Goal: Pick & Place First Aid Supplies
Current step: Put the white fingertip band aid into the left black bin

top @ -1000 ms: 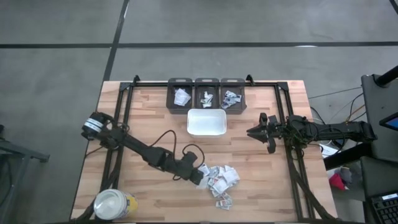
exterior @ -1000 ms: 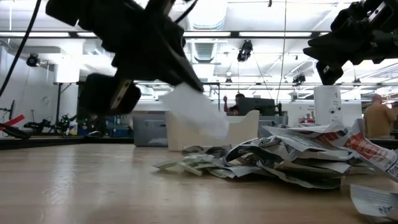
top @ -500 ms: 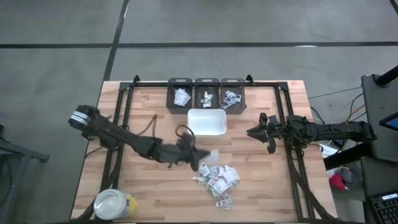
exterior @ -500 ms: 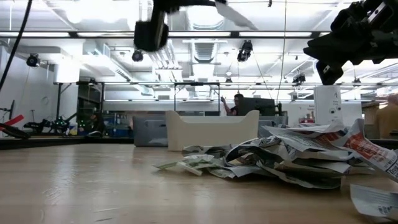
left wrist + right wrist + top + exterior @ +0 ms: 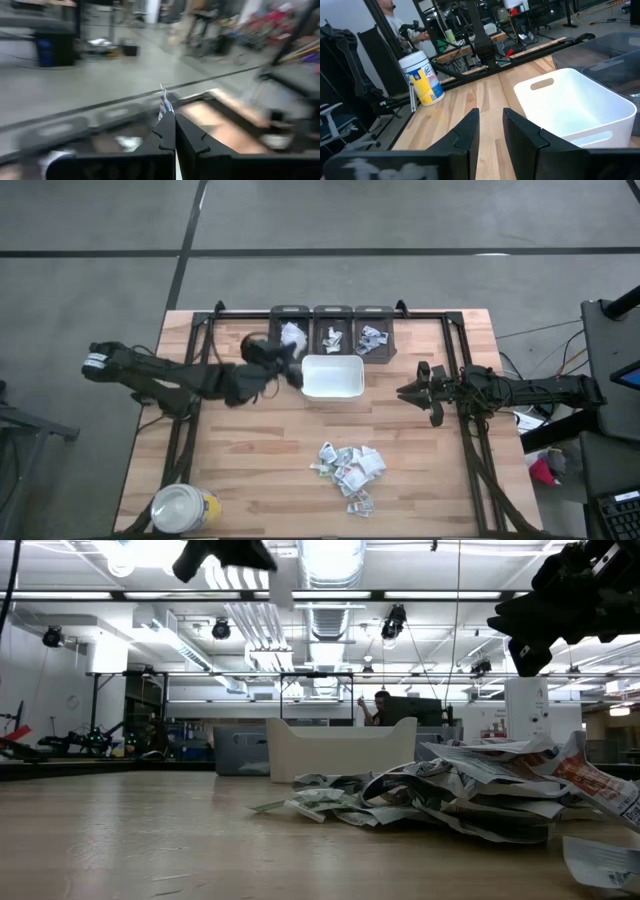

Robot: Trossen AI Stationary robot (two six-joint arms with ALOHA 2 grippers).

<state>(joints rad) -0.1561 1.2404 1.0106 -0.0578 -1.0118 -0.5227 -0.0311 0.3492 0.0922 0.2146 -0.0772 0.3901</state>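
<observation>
The first aid supplies lie as a loose pile of small white printed packets (image 5: 350, 470) near the table's front middle, also seen in the low view (image 5: 450, 795). My left gripper (image 5: 290, 372) hangs high over the table, beside the white tray (image 5: 332, 377) and just short of the left dark bin (image 5: 291, 335). It is shut on one small packet (image 5: 164, 104). My right gripper (image 5: 405, 393) waits at the tray's right side, open with nothing between its fingers (image 5: 490, 120). My left gripper pinches the packet's near end (image 5: 165, 111) between its two fingertips. The fingers lie about level, coming from the table's left. The thin packet shows edge-on and sticks out past the tips, lifted clear of the table.
Three dark bins (image 5: 332, 330) stand in a row at the far edge, each with a few packets inside. A round white-lidded yellow jar (image 5: 183, 508) stands at the front left corner. A black frame rail (image 5: 200, 380) runs along each side of the table.
My left gripper has risen from the pile with one packet and swung toward the far edge, up to the tray and the left bin. It has tipped from pointing down to about level and rolled. The pile stays where it was.
</observation>
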